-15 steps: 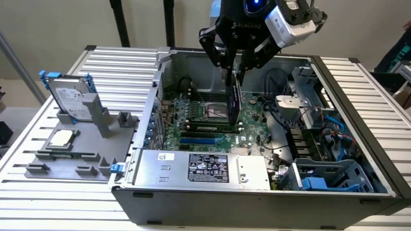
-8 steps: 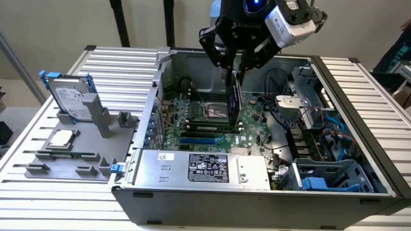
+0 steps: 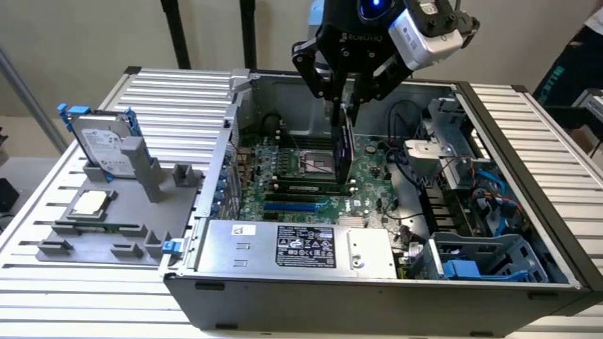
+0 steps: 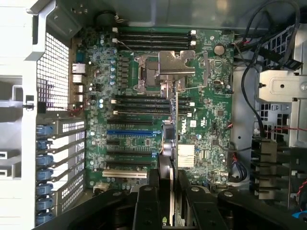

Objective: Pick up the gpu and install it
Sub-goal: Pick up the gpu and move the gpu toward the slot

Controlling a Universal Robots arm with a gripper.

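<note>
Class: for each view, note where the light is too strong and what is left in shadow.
Exterior view: even room light, a blue lamp glowing above the end effector, the computer case dimmer inside. Wrist view: its metal rear wall washes out white, while the end effector gripping the gpu is near-black.

gpu upper edge hidden inside end effector.

A lab workbench: opened computer case on a slatted aluminium table (grey parts fixture beside it)
</note>
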